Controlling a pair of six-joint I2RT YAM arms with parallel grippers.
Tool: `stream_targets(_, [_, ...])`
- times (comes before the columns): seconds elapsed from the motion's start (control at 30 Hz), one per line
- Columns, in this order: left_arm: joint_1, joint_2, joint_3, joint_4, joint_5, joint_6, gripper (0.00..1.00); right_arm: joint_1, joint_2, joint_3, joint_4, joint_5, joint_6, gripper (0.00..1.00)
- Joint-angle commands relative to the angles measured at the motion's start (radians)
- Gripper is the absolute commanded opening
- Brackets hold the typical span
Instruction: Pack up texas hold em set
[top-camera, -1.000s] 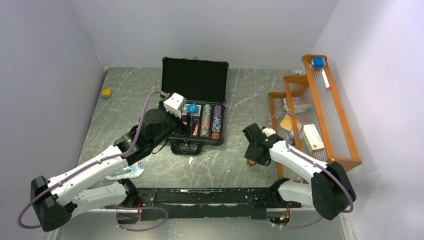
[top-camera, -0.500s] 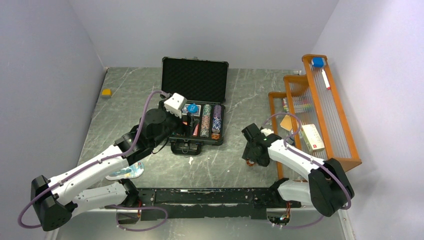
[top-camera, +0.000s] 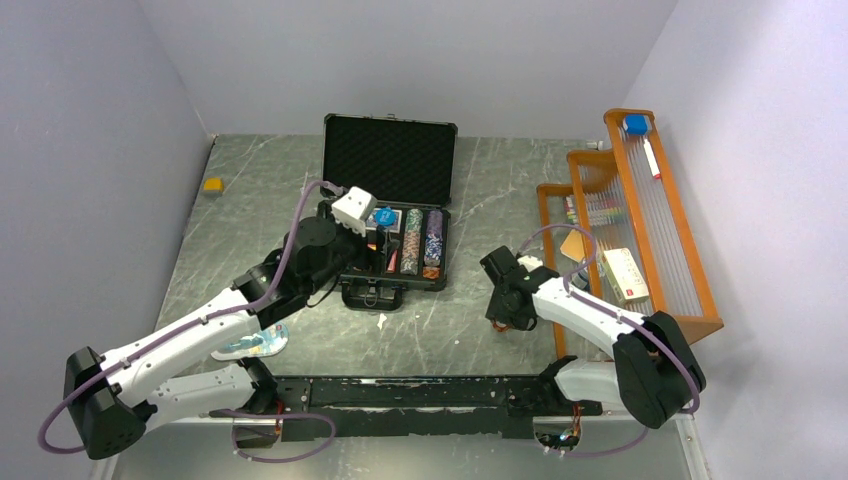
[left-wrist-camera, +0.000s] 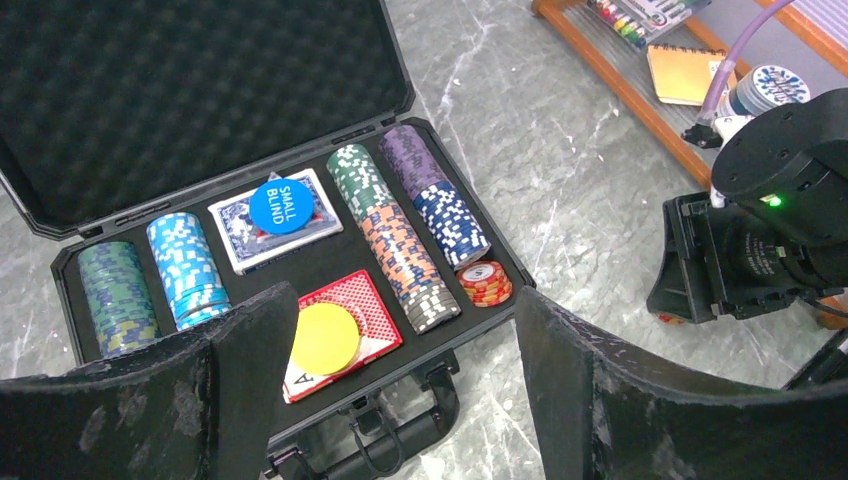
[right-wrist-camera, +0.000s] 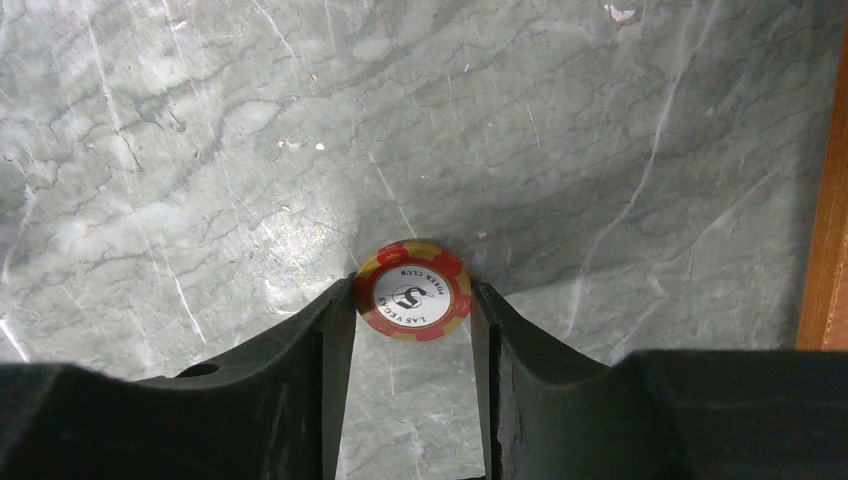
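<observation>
Right jaws closed on red-yellow chip (right-wrist-camera: 413, 292), edge to edge, flat on worktop (right-wrist-camera: 200, 150): likely a pinch to lift it. Left jaws wide, empty, case (left-wrist-camera: 200, 100) beneath.

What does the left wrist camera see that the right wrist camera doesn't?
Only the left wrist view shows the open black case with rows of chips, a blue deck, a red deck, a blue disc and a yellow disc. Only the right wrist view clearly shows one red-and-yellow chip lying flat on the table, pinched between the right arm's jaws. Both show the grey table and a bit of the orange rack.
</observation>
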Motion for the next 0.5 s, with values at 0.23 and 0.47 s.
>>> stream_targets(0.23, [0.002,0.019,0.014,-0.011,-0.012,-0.015,0.84,0.005,0.021,-0.057,0.053,-0.035,0.004,0.53])
stream_targets(0.47, [0.002,0.047,0.009,-0.004,0.025,-0.052,0.85,0.005,-0.012,-0.052,0.063,-0.027,0.017,0.4])
